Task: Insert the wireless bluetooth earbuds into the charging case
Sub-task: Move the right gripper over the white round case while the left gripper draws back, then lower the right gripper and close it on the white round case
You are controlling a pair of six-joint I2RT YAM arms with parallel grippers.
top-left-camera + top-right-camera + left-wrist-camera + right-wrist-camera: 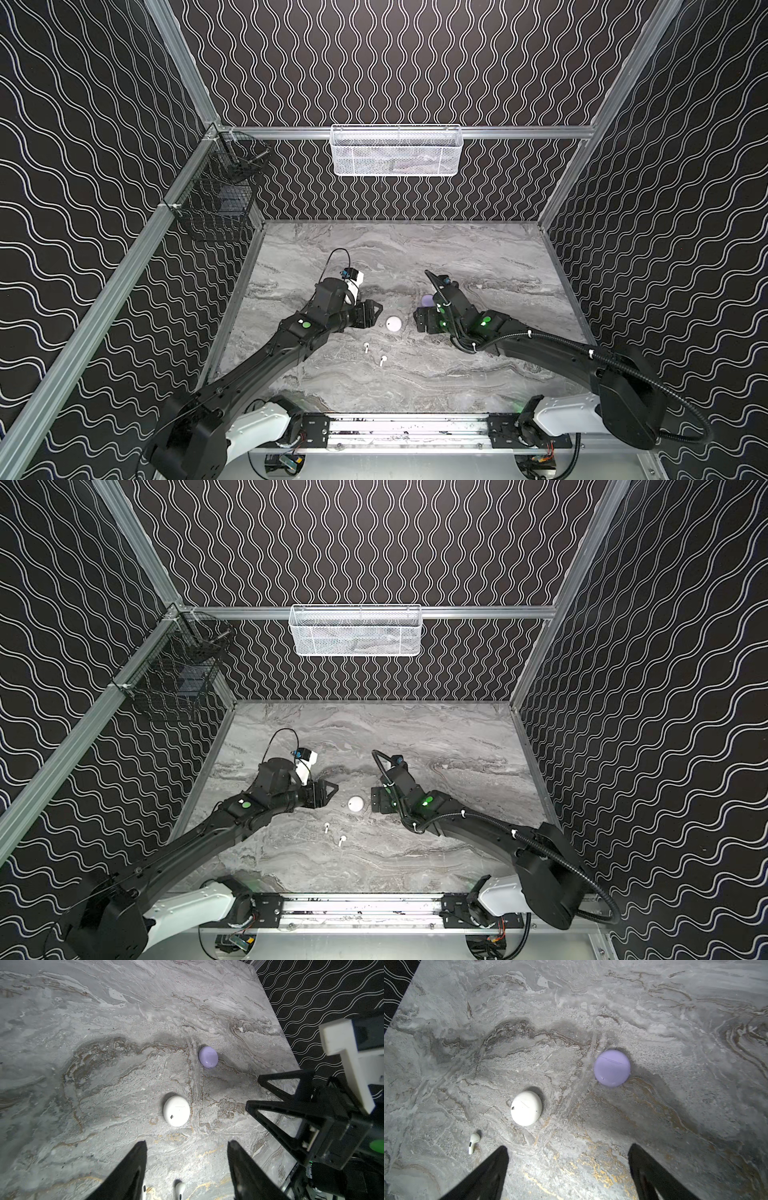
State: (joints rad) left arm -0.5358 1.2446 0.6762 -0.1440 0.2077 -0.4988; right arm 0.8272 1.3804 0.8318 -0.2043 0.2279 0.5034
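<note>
Both are empty: the left hand (187, 1142) has its fingers (128, 1172) apart, the right hand (569, 1146) wide apart. The white case (176, 1111) lies shut just ahead of the left hand, the lilac case (612, 1068) ahead of the right. Two white earbuds (366, 347) lie on the bench (478, 257) near the left hand, behind its tips. I think the smooth round case may slide away when its lid is pried, and a fingertip may flick an earbud off.

White case (176, 1111) near lilac case (208, 1057)
</note>
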